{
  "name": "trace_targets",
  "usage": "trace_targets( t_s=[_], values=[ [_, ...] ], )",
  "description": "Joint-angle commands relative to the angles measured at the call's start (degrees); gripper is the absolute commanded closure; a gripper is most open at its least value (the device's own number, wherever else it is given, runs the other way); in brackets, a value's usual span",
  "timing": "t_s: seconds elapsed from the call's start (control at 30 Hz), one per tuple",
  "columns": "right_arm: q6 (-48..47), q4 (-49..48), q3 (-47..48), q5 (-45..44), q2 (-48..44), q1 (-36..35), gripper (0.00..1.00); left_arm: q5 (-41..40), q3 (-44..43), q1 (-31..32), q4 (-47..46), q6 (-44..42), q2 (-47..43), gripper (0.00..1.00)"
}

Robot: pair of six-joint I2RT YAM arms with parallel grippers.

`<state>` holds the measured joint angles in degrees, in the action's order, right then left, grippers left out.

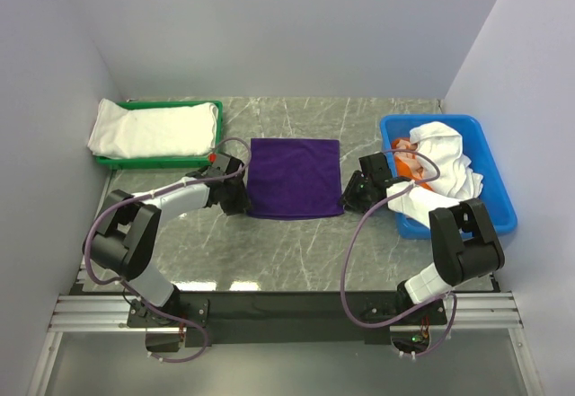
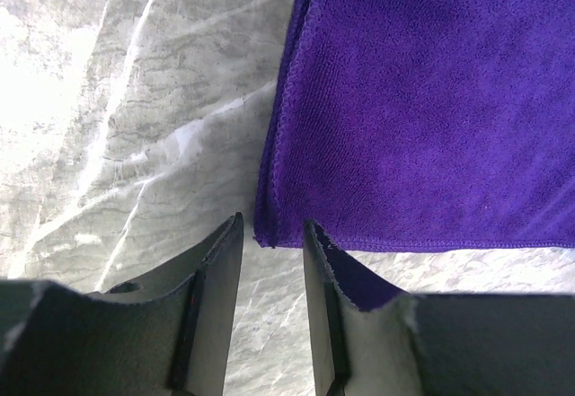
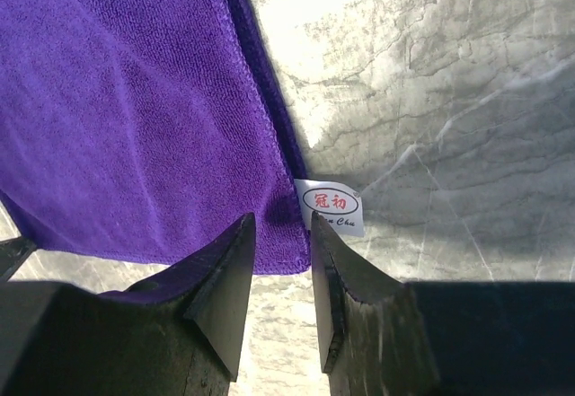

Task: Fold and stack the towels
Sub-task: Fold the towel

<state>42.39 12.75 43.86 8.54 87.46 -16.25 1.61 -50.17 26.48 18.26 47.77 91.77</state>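
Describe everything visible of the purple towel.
The purple towel is a violet, fuzzy cloth with stitched hems, lying flat and nearly square on the marble table. Its side edges show two layers, so it looks folded. A white label with red characters sticks out beside the right hand; the left hand sits at the other near corner, both open.

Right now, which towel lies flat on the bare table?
The deep purple cloth towel; one white towel lies in the green plastic tray, other towels heap in the blue plastic bin.
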Motion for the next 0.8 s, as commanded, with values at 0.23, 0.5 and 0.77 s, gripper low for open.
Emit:
trace_targets(
  t_s=[0.23,0.5,0.77],
  values=[
    [0.32,-0.71,-0.44,0.78,0.6,-0.71,0.61,-0.99,-2.21,0.41,-0.6,-0.13,0.52,0.61],
    [-0.12,-0.1,0.18,1.13,0.52,-1.06,0.62,-1.08,-2.3,0.42,-0.51,-0.13,0.52,0.62],
    [-0.38,0.69,1.14,1.4,-1.59,-1.5,0.73,-1.25,-2.56,0.5,-0.16,-0.39,0.52,0.62]
  ],
)
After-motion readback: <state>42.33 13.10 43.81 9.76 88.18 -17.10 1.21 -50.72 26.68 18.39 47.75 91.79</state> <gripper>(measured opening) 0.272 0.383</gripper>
